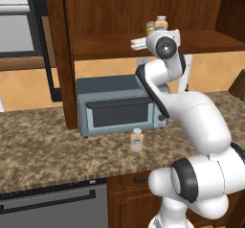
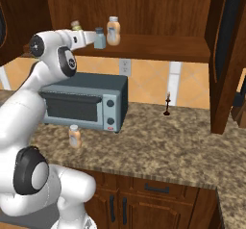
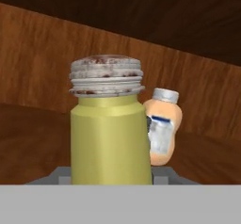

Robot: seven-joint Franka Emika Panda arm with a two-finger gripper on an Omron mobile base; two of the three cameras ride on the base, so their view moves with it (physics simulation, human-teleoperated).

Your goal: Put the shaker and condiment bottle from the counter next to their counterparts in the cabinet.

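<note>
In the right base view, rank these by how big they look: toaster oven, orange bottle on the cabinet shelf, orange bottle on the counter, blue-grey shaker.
1. Toaster oven, by far.
2. Shelf orange bottle.
3. Counter orange bottle and blue-grey shaker look about alike; differing distance from the camera makes ranking them unsure.

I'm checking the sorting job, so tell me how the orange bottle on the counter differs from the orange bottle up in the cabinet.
The condiment bottle on the counter stands in front of the toaster oven, low down; the cabinet bottle stands on the shelf. The counter bottle stands alone, while the cabinet bottle has a blue-grey shaker close beside it. Both are upright, orange-peach, with a pale cap.
</note>
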